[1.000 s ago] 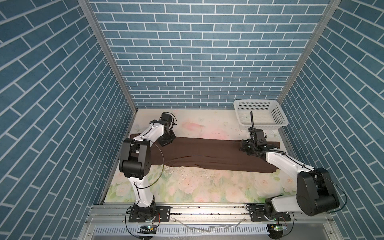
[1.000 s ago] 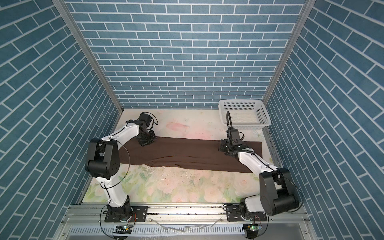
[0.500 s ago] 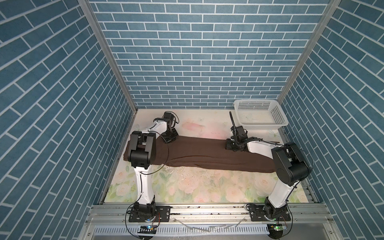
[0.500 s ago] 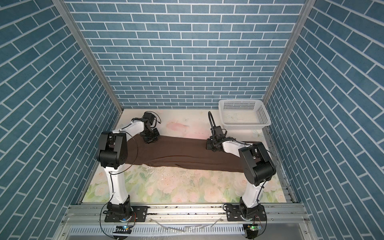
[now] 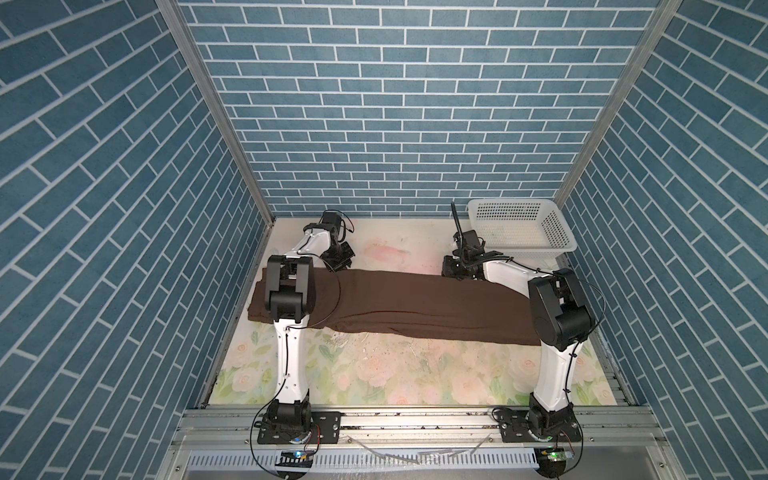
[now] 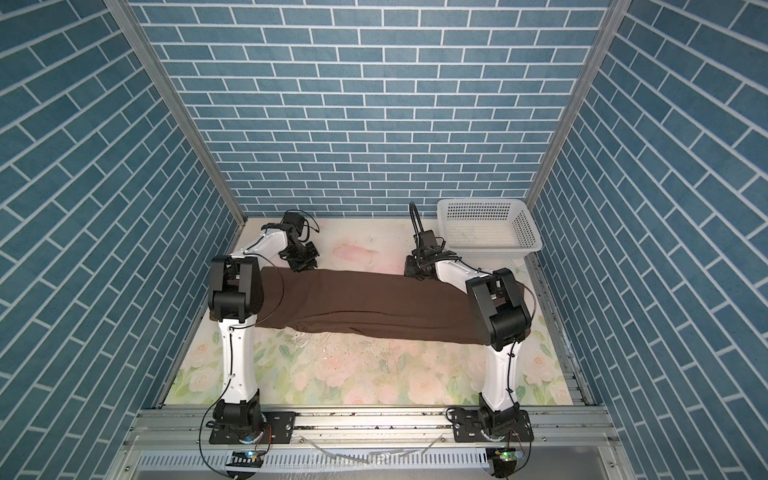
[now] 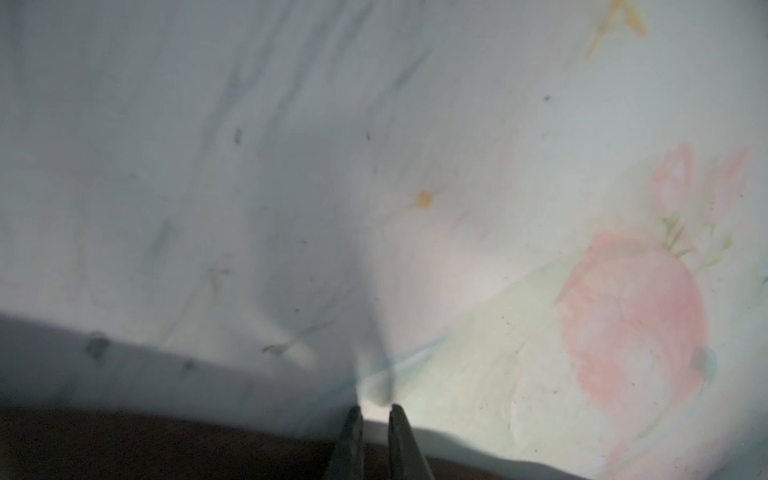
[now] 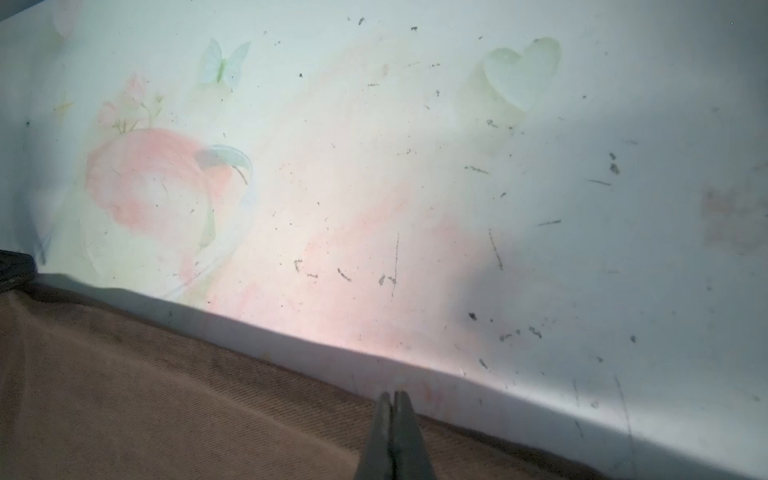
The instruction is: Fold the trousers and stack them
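**Fig.** Brown trousers spread lengthwise across the counter, one claw at each end of the far edge.

Trousers lie flat as one long band. Left end sits under the L arm's elbow, right end under the R arm. L claw is low at the far edge nr the left end; wrist view shows the claw released, tips slightly apart w/ bare counter visible thru the gap. R claw is low at the far edge toward the right end; wrist view shows it clenched, tips together, no cloth betw. them. White basket stands in the far right corner, apart from the trousers.
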Motion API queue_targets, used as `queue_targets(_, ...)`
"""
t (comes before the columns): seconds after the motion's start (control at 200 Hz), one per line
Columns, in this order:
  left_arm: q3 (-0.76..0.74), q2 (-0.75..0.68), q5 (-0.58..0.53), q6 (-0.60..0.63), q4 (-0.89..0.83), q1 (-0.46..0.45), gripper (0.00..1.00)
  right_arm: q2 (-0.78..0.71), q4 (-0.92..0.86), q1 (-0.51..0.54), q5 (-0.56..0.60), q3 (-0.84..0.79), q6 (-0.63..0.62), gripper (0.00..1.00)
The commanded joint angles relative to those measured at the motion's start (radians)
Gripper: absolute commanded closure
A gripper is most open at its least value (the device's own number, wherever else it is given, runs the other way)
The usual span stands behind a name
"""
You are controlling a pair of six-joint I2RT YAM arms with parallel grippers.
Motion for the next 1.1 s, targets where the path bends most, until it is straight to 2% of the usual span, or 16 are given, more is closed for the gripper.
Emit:
queue_targets(0.0,-0.061,-0.117,-0.001,0.017,-0.037,0.028,0.84,-0.051,-0.058,-0.001,0.010,0.004,-0.013,1.00)
queue_targets(0.27,-0.334,-0.398,-0.086,0.036,-0.047,0.046,0.78,-0.260,-0.053,0.027,0.047,-0.232,-0.021,1.00)
queue_targets(0.375,-0.437,-0.483,-0.107,0.034,-0.053,0.047,0.78,-0.330,-0.130,0.146,0.172,-0.271,-0.104,1.00)
queue_targets(0.465,-0.526,-0.547,-0.131,0.021,-0.047,0.049,0.82,-0.368,-0.161,0.266,0.215,-0.306,-0.161,1.00)
queue_targets(0.555,-0.589,-0.601,-0.130,0.009,-0.027,0.055,0.85,-0.407,-0.151,0.379,0.246,-0.358,-0.176,0.90)
queue_targets(0.68,-0.652,-0.662,-0.129,-0.006,-0.003,0.057,0.85,-0.423,-0.145,0.531,0.364,-0.403,-0.176,0.82)
queue_targets(0.81,-0.691,-0.700,-0.116,-0.007,0.013,0.058,0.78,-0.403,-0.160,0.628,0.440,-0.418,-0.156,0.67)
queue_targets(0.985,-0.735,-0.716,-0.089,0.003,0.019,0.064,0.73,-0.378,-0.143,0.660,0.462,-0.435,-0.124,0.59)
queue_targets(1.09,-0.782,-0.741,-0.086,0.008,0.043,0.079,0.72,-0.351,-0.160,0.651,0.448,-0.404,-0.159,0.58)
